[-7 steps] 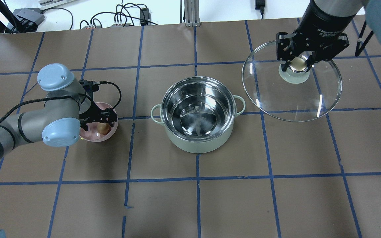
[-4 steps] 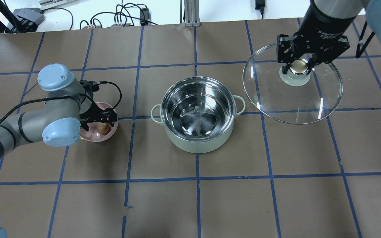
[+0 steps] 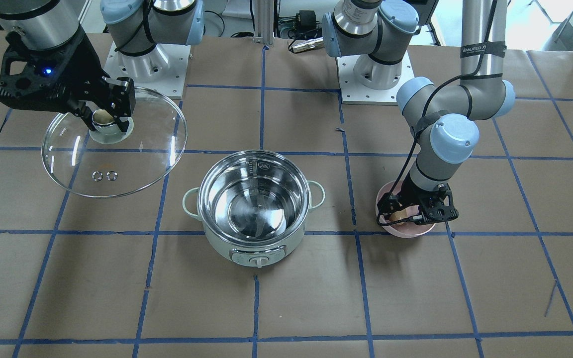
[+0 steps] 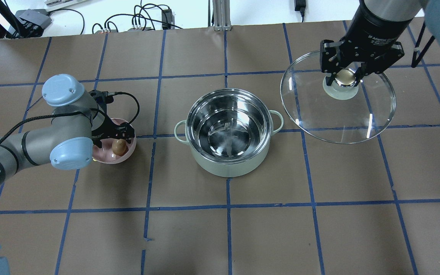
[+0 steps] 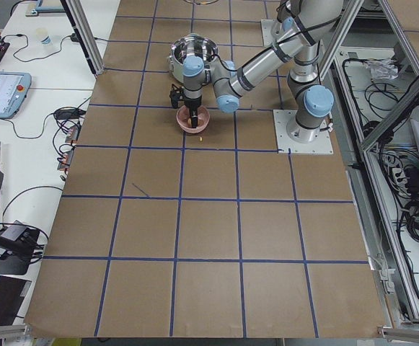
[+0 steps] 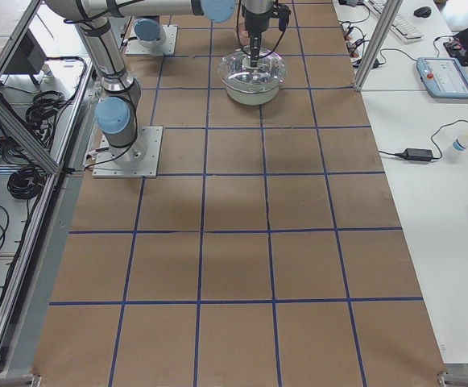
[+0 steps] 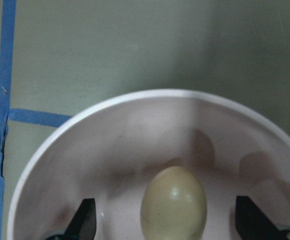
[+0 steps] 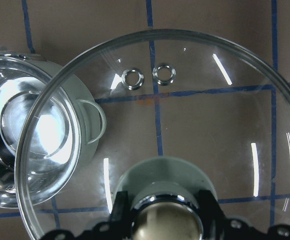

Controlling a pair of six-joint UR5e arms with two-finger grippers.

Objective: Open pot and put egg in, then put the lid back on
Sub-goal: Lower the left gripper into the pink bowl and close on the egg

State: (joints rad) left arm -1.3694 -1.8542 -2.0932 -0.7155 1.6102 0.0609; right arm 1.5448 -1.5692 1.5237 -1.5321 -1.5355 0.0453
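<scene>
So here's where we're at. The pot (image 4: 227, 164) sits in the middle of the table (image 4: 319, 229) with its lid off, and we get a clear look at the shiny steel inside. The egg (image 7: 173, 204) is lying in the pink bowl (image 4: 107, 159), well off to the robot's left of the pot.

The left gripper (image 4: 118, 143) is down inside that bowl. From the left wrist view, its fingers (image 7: 85, 222) are spread wide, one on each side of the egg with a gap both ways, so nothing is touching it.

On the other side, the right gripper (image 4: 344, 76) is pinched tight on the cream-gold knob (image 8: 164, 222) and holds the lid (image 4: 338, 118) up by it, out to the robot's right of the pot. The two vent holes (image 8: 133, 78) show nicely through the glass. The lid hangs well above the table.
</scene>
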